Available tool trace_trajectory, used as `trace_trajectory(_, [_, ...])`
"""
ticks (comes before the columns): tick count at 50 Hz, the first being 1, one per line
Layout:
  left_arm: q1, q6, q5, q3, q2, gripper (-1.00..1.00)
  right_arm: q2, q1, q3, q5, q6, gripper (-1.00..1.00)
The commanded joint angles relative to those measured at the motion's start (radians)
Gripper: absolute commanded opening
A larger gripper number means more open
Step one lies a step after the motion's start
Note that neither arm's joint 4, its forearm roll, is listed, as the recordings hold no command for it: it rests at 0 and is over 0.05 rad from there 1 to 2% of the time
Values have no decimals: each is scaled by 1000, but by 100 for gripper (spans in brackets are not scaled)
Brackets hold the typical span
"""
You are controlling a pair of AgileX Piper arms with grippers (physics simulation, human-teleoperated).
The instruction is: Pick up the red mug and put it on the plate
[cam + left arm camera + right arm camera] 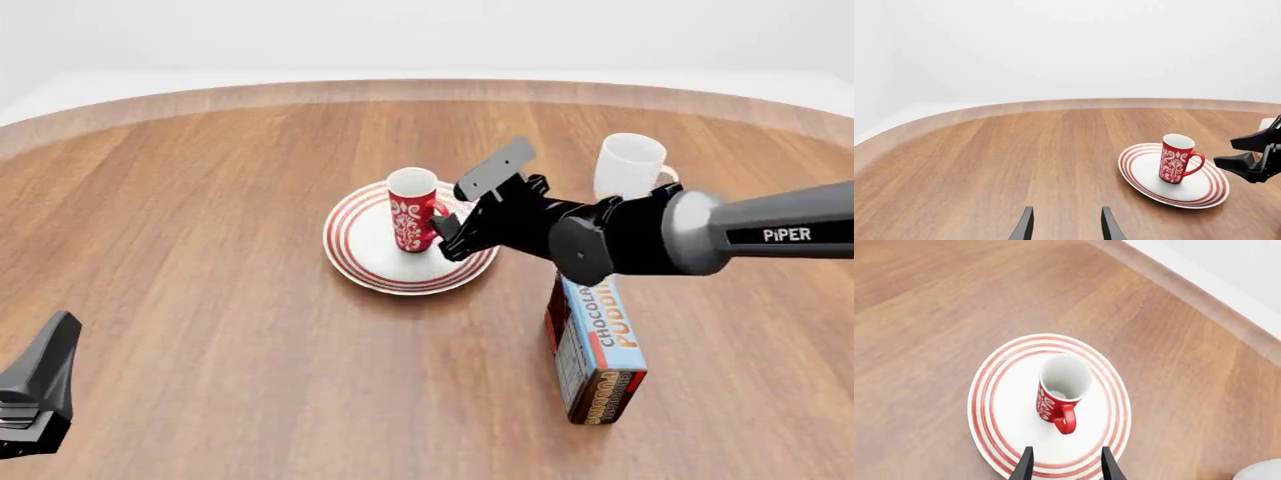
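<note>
The red mug (412, 211) stands upright on the plate (363, 256), handle toward the right arm. It also shows in the left wrist view (1178, 159) and the right wrist view (1061, 386), on the plate (1201, 192) (1006, 407). My right gripper (454, 208) is open and empty, just beside the handle and slightly above it, not touching the mug; its fingertips (1026, 460) frame the plate's near rim. It also shows in the left wrist view (1239, 152). My left gripper (1066, 226) is open and empty, low at the near left of the table (34, 400).
A plain white mug (630, 165) stands behind the right arm, its edge in the right wrist view (1261, 471). A chocolate pudding box (601, 350) lies under the right arm, nearer than the plate. The wooden table's curved far edge (427, 88) lies beyond.
</note>
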Motion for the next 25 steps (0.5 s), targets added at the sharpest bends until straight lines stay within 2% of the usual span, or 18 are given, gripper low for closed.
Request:
trace_trajectory(1, [0,0,0,0,0,100,-118,22,76,10,4,100])
trace_trajectory(25, [0,0,0,0,0,100,-403,46,162,121,-21,100])
